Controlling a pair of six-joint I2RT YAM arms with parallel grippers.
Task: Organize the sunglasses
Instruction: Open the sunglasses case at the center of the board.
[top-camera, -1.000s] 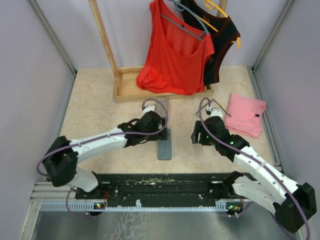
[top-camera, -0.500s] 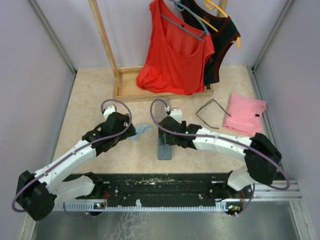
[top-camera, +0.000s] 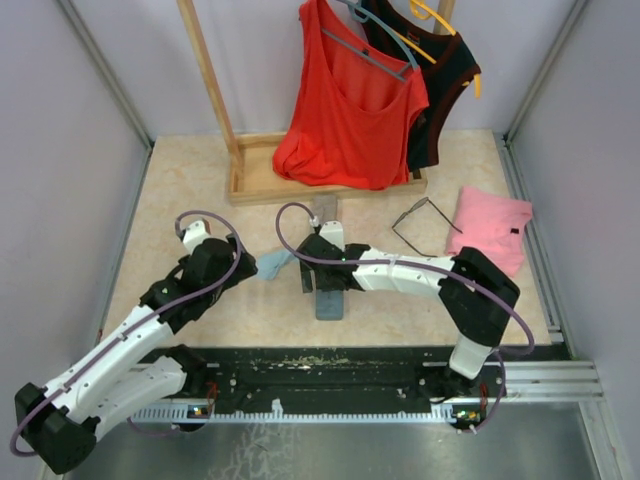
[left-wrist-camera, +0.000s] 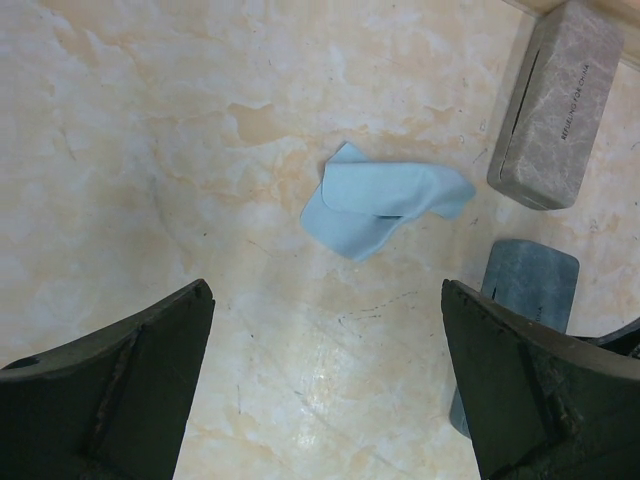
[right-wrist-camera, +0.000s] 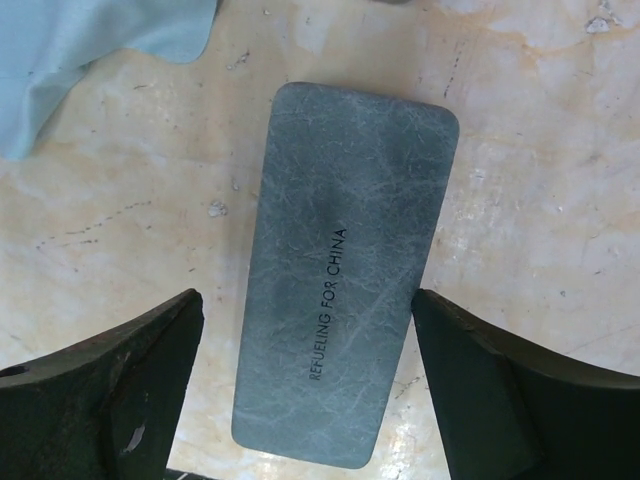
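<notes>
The pale stone counter (top-camera: 190, 200) holds a clothes rack (top-camera: 250, 185) at the back. The sunglasses (top-camera: 418, 222) lie far right, just beside a pink cloth (top-camera: 492, 228), well apart from all the jaws. The right jaws stand wide over the dark grey case (right-wrist-camera: 345, 270), not touching it. The left jaws stand wide too, near the blue cloth (left-wrist-camera: 385, 205). If the right jaws pinch crookedly, the smooth case could slip away or spin into the blue cloth.

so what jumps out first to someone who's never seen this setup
The red top hanging on the wooden rack at the back grabs the eye first. Then the right end effector, open over a dark grey case mid-table, with sunglasses lying off to its right.
</notes>
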